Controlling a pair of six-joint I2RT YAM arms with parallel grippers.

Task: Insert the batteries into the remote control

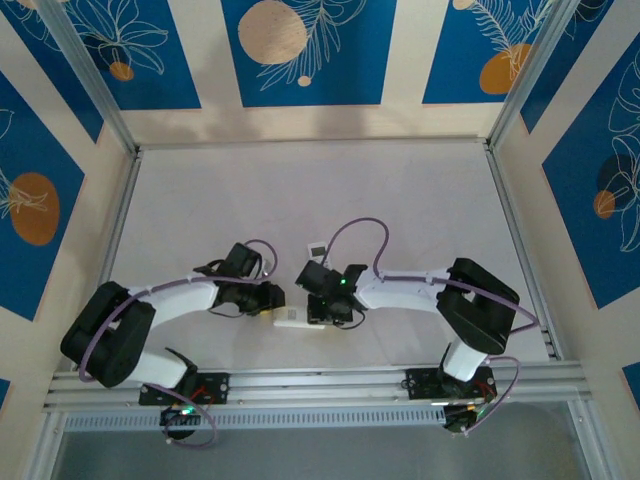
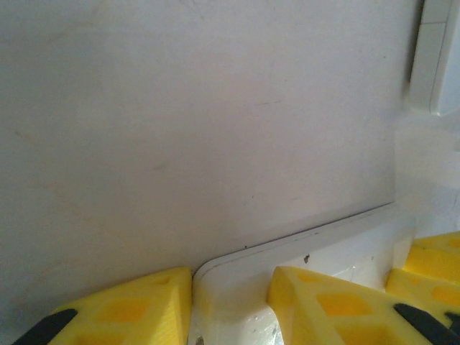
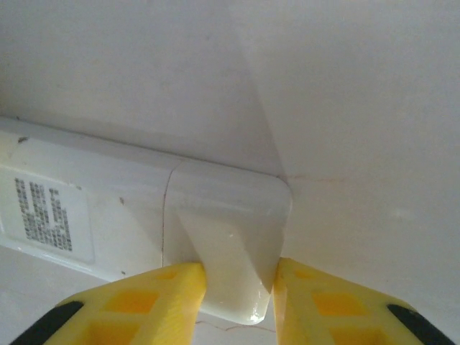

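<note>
The white remote control (image 1: 298, 321) lies on the table between the two arms. My left gripper (image 1: 276, 308) has come in from the left. Its yellow fingers (image 2: 144, 305) sit against either side of the remote's rounded corner (image 2: 233, 284), partly open. My right gripper (image 1: 325, 314) is open at the other end. In the right wrist view its gripper (image 3: 239, 291) is open around the remote's end section (image 3: 223, 223), past a thin seam. A printed label (image 3: 50, 215) sits on the body to the left. The batteries are out of view.
A small white device with a dark square (image 1: 316, 249) lies just beyond the grippers; its edge (image 2: 435, 57) shows at the left wrist view's top right. The right gripper's yellow fingers (image 2: 431, 262) crowd in beside the left ones. Metal rails (image 1: 300, 380) border the table.
</note>
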